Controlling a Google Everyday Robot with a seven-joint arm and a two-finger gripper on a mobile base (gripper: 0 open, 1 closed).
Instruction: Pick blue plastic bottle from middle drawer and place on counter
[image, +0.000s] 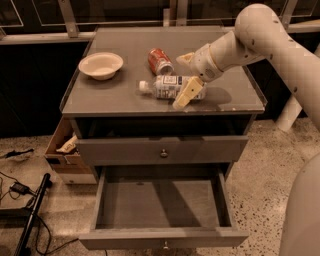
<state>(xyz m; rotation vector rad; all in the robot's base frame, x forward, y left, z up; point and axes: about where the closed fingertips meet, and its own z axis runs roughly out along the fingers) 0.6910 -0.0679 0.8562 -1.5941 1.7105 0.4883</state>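
Note:
The blue plastic bottle (167, 86) lies on its side on the counter (120, 97), white cap pointing left, just in front of a red soda can (160, 60). My gripper (180, 81) hangs over the bottle's right half with its fingers spread. One pale finger (186, 93) is in front of the bottle and the other (185, 57) is behind it, beside the can. The bottle rests on the counter. The middle drawer (160, 205) is pulled out below, its grey floor bare.
A white bowl (101, 65) sits at the counter's left. A closed drawer front with a knob (163, 153) is above the open drawer. A cardboard box (65, 150) stands left of the cabinet. Cables and a black pole (30, 215) lie on the floor at left.

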